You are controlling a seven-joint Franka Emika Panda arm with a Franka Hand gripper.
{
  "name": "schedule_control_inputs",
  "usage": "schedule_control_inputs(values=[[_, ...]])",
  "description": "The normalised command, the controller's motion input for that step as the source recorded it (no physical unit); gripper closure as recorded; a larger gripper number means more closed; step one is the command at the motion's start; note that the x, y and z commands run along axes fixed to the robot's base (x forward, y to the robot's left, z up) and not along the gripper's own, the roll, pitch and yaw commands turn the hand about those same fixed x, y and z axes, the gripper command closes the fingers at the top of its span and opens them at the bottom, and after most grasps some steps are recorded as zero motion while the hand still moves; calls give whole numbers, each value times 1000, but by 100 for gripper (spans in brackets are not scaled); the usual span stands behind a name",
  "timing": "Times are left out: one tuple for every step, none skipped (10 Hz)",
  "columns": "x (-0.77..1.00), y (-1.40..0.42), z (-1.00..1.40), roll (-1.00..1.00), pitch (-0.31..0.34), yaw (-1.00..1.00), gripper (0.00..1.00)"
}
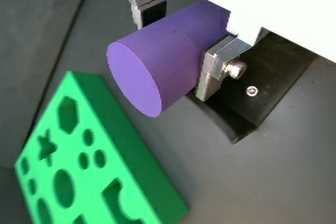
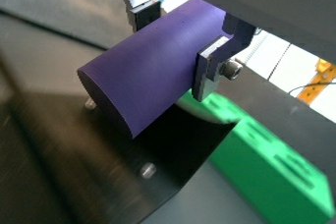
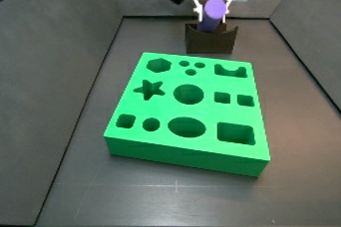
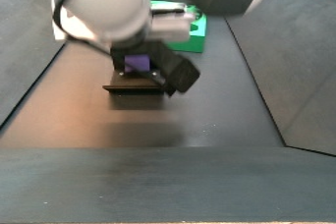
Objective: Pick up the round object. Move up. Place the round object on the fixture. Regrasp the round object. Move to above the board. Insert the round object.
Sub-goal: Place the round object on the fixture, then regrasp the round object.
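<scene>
I see the gripper (image 1: 184, 33) squeezing the round object (image 1: 157, 59) from both sides with its silver fingers (image 1: 217, 63). The purple peg lies sideways, right above the fixture (image 3: 210, 39) at the far end of the floor. The floor (image 3: 80, 102) is flat, dark and a bit shiny, with low dark walls around it. The green board (image 3: 186, 107) lies flat in the middle, near the fixture but not touching it.
</scene>
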Motion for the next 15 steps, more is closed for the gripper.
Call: schedule_control_inputs(values=[[138, 97, -604, -175, 20, -185, 100], [119, 80, -415, -172, -2, -166, 100], [94, 79, -284, -124, -33, -141, 100], [78, 61, -274, -117, -38, -121, 100], [75, 60, -263, -117, -40, -101, 100], [76, 52, -259, -117, -38, -73, 100], [0, -500, -167, 0, 0, 0, 100], [0, 0, 0, 0, 0, 0, 0], [0, 0, 1000, 7, -24, -53, 0], [-5, 1, 1000, 9, -20, -47, 0], [-24, 4, 1000, 22, -16, -21, 0], [-31, 3, 1000, 29, -12, -5, 0], [-35, 5, 1000, 32, -6, -1, 0], [-43, 7, 932, 32, 6, 10, 0], [-44, 10, 697, 31, 22, 13, 0]])
